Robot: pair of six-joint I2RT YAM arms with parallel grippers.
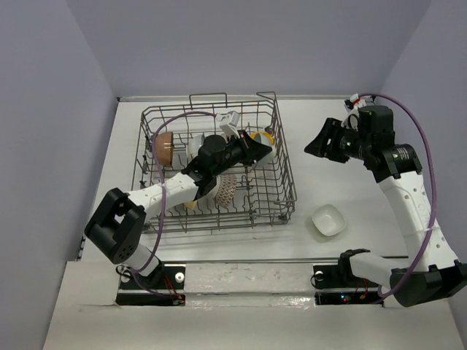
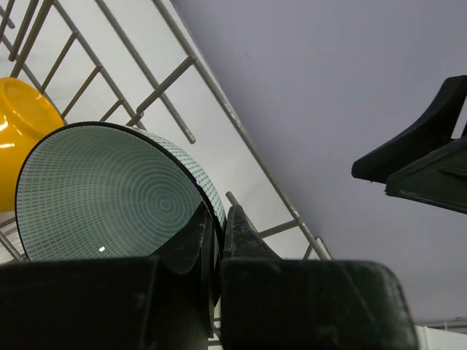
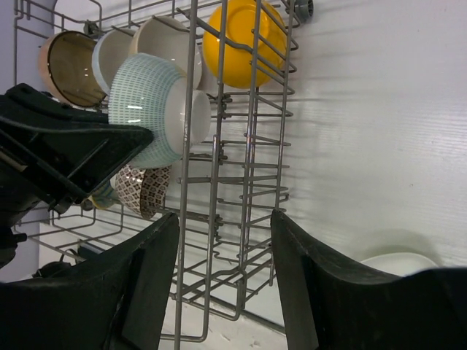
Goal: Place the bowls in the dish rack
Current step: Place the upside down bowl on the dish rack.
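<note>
While the teal-patterned bowl [image 2: 109, 197] fills the lower left of the left wrist view, I can see its ringed inside and its dark rim pinched between the fingers of the left end effector [image 2: 219, 222], which is clenched on that rim. The right wrist camera gives me the outside of it instead: checked teal with a white foot, tipped on its side, on the inner side of the wire wall of the dish rack [image 3: 193, 182]. Overhead, the arm hides most of the bowl, but that view places the grasp over the right-hand part of the rack, near the centre of the frame.

The right wrist view shows me the row along its top edge. A brown bowl [image 3: 69, 69] is at upper left, two white bowls [image 3: 109, 58] are beside it, and a yellow bowl [image 3: 241, 36] is against the rack wall. A floral bowl [image 3: 142, 191] sits just below the held one. The left wrist camera catches only the yellow bowl, at its left edge.

The right end effector [image 3: 222, 270] is released, its fingers apart with nothing between them. Overhead it hangs above the surface [image 1: 350, 182], to the right of the rack. A squarish white bowl [image 1: 328, 220] lies on the surface at the rack's lower right. The right wrist view shows just its edge.
</note>
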